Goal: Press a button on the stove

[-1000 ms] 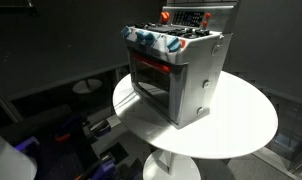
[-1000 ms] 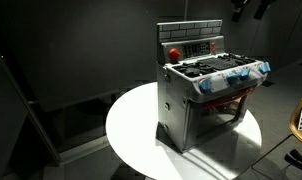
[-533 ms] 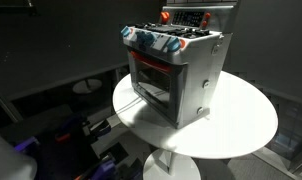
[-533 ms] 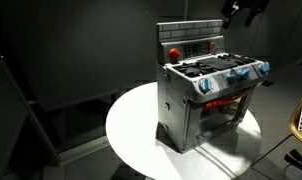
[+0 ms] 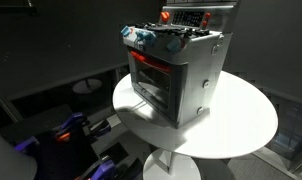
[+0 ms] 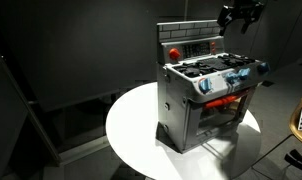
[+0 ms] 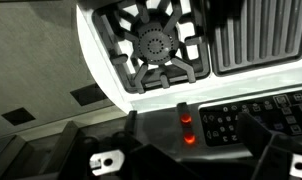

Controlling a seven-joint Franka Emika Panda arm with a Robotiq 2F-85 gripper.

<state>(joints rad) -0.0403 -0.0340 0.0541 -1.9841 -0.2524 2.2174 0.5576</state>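
The hand (image 6: 239,20), spread wide, has dropped toward the stove (image 6: 186,105), at one o'clock above its red-buttoned panel (image 6: 191,48); the press looks close.

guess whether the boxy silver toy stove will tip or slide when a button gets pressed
The boxy silver toy stove looks light, so it may slide on the smooth white table. Its broad base probably resists tipping.

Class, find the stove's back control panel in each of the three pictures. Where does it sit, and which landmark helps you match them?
Exterior view: control panel at the top edge, right of centre.
Exterior view: control panel upper middle, behind the cooktop.
Wrist view: control panel lower right, with red lights.
Shared landmark: the black burner grate just in front of it.
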